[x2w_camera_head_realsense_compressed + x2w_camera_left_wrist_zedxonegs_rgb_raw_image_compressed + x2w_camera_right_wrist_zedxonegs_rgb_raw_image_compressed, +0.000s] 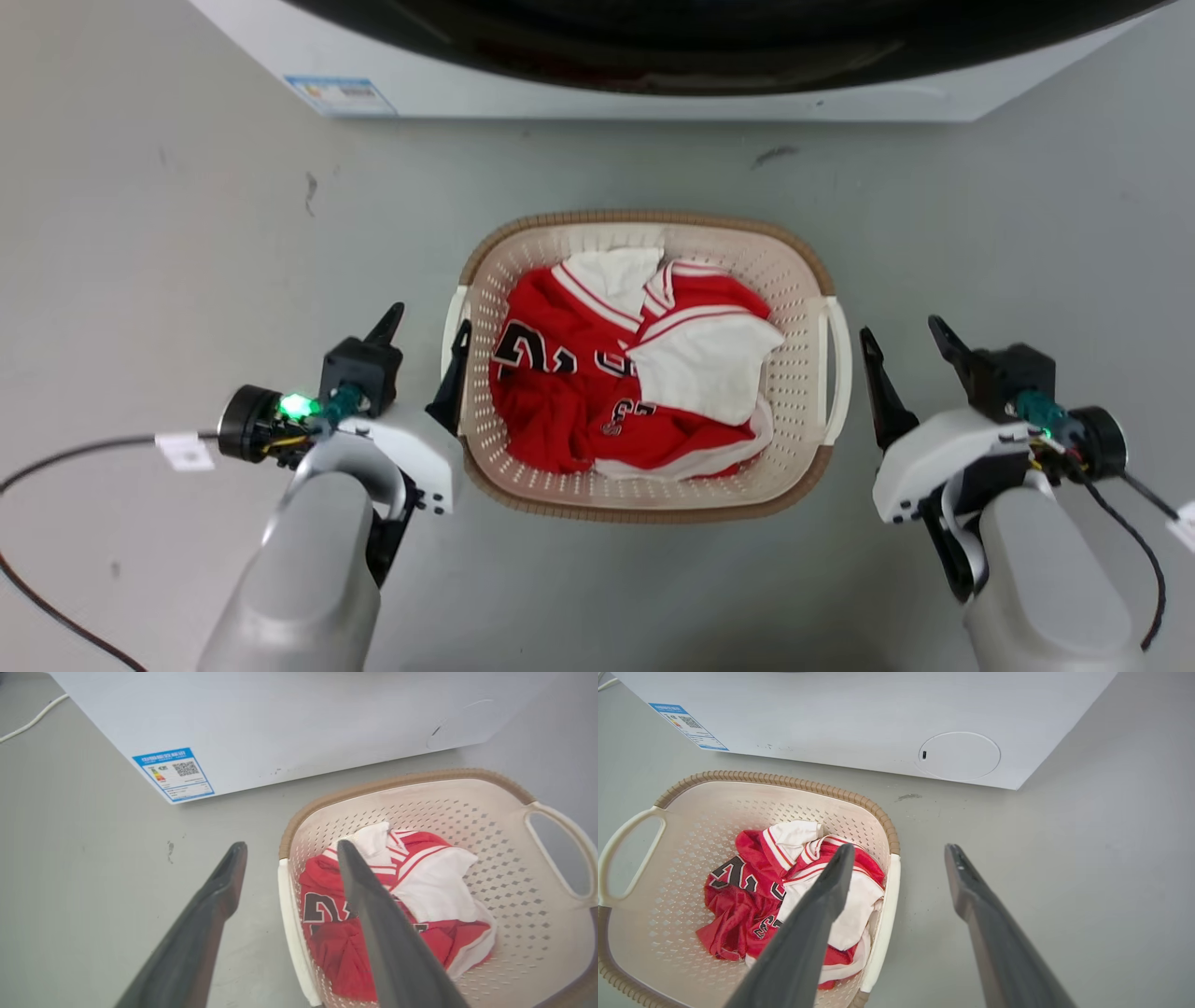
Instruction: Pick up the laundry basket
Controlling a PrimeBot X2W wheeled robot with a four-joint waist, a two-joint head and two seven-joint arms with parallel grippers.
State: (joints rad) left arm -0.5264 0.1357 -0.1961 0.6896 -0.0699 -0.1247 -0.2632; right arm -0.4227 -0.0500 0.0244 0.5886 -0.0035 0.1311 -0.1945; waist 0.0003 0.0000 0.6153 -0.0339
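1. Head view showed the laundry basket [798, 280] on the grey floor [187, 233], centred between both arms, just near of the washing machine [653, 105].
2. The left gripper [429, 317] was spread open and empty, its inner finger right against the basket's left handle [455, 317]. I could not tell whether it touched.
3. The right gripper [898, 327] was also open and empty, a little apart from the right handle [838, 359].
4. To lift well, I judged each gripper should straddle its white handle. The left wrist view had the handle [290, 924] lined up between the fingers. The right arm needed to shift left first.
5. Both should close together and rise evenly, or the basket would tip.
6. A red and white jersey [560, 411] lay loose inside, low and away from the handles, so it seemed unlikely to snag.
7. The machine stood close on the far side, so a straight upward lift looked safest. A cable [56, 467] trailed on the floor at left.
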